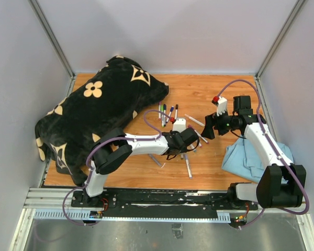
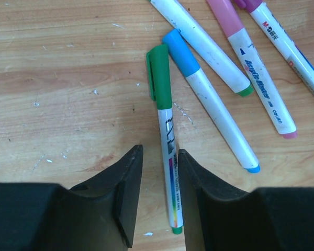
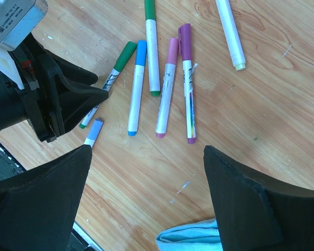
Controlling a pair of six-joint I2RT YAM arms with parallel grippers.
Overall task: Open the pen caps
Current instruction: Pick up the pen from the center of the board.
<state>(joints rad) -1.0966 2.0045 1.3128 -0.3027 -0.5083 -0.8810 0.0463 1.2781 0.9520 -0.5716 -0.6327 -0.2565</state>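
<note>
Step in hand: securing one marker for uncapping. The left hand [image 2: 160, 152]: part open, jaws astride the white plastic barrel [image 2: 171, 183] lying on the light wooden surface [image 2: 52, 78], not evidently clamped. The short green plastic cap [image 2: 158, 76]: seated on that barrel, just beyond the jaws. The right hand [image 3: 147, 151]: wide open, empty, over loose coloured markers [image 3: 165, 99]. Next: clamp barrel; right hand pulls cap off.

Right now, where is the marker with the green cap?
In the left wrist view, the green-capped marker lies on the table, its barrel between the left gripper's open jaws, with the blue-capped marker lying beside it.
</note>
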